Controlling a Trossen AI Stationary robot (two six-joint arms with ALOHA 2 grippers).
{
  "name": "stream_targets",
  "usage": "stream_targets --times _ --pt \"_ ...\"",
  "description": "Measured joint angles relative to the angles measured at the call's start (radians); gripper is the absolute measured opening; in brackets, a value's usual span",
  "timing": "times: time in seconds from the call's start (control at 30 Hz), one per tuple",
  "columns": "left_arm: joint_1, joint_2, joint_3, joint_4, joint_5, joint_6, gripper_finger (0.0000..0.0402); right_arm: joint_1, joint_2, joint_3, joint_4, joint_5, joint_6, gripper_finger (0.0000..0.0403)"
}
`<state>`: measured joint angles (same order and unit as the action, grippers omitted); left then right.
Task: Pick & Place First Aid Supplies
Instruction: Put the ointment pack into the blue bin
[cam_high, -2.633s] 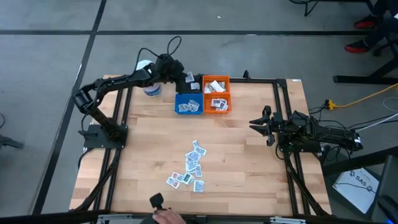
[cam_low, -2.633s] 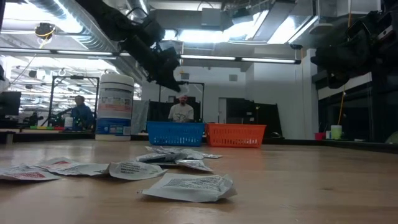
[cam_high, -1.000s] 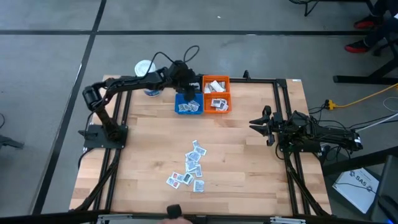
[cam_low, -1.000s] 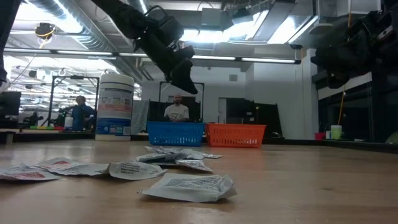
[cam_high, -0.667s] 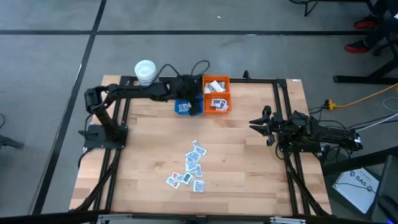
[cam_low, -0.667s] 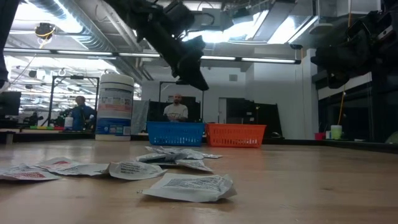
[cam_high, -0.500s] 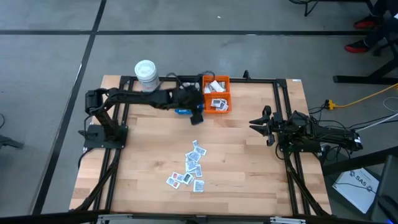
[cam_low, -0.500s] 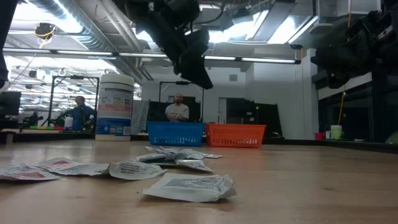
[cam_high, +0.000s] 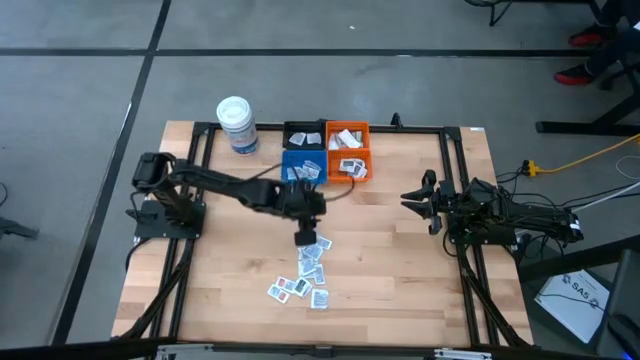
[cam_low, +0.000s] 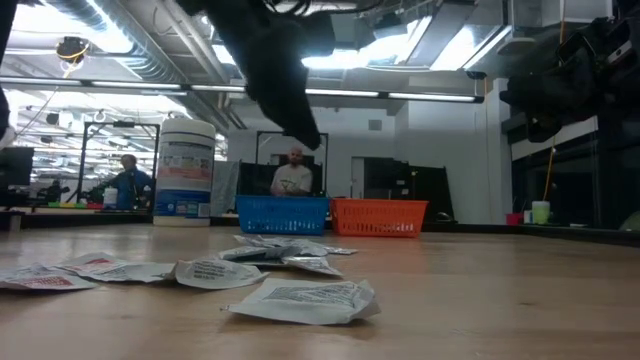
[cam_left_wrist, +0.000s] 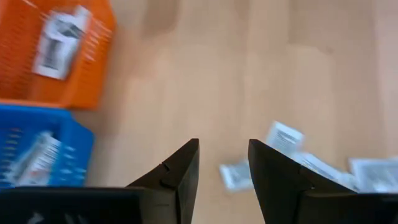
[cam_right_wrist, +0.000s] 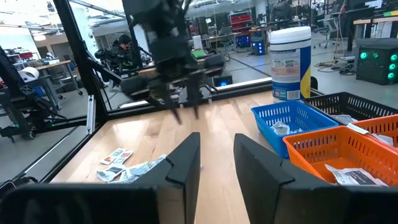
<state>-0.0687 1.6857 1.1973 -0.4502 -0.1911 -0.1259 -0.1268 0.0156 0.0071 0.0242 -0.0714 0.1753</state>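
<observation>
Sachets: I see the loose first aid sachets (cam_high: 306, 270) scattered on the wooden table (cam_high: 400, 260), in front of the bins and nearer the front edge; a few more lie inside the bins.
Tub: a white cylindrical tub (cam_high: 236, 124) stands upright at the table's far left corner, beside the bins.
Left gripper: my left gripper (cam_high: 305, 237) hangs over the far end of the scatter, above the topmost sachets; its wrist camera shows the two fingers (cam_left_wrist: 177, 177) parted by a narrow gap with nothing between them.
Bins: black bin (cam_high: 303, 136), blue bin (cam_high: 303, 167) and orange bin (cam_high: 348, 153) sit together at the back middle; blue and orange each hold sachets.
Right gripper: my right gripper (cam_high: 418, 202) waits at the right side of the table, well apart from the sachets, fingers (cam_right_wrist: 180, 168) slightly apart and holding nothing.
</observation>
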Motion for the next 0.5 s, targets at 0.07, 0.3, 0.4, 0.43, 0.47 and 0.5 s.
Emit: stream_targets --times 0.07,0.3,0.4,0.43,0.47,0.5 --pt "-0.037 0.0 0.0 -0.028 0.0 -0.02 0.0132 0.0 0.0 0.0 0.0 0.0 0.0 0.01" --pt "-0.165 0.0 0.0 -0.062 0.002 -0.106 0.0132 0.0 0.0 0.0 0.0 0.0 0.0 0.01" --pt "-0.228 0.0 0.0 -0.062 0.001 -0.155 0.0132 0.0 0.0 0.0 0.0 0.0 0.0 0.01" --pt "-0.253 0.0 0.0 -0.062 0.002 -0.17 0.0133 0.0 0.0 0.0 0.0 0.0 0.0 0.01" --pt "-0.28 0.0 0.0 -0.062 0.002 -0.181 0.0133 0.0 0.0 0.0 0.0 0.0 0.0 0.01" --pt "-0.309 0.0 0.0 -0.062 0.002 -0.188 0.0134 0.0 0.0 0.0 0.0 0.0 0.0 0.01"
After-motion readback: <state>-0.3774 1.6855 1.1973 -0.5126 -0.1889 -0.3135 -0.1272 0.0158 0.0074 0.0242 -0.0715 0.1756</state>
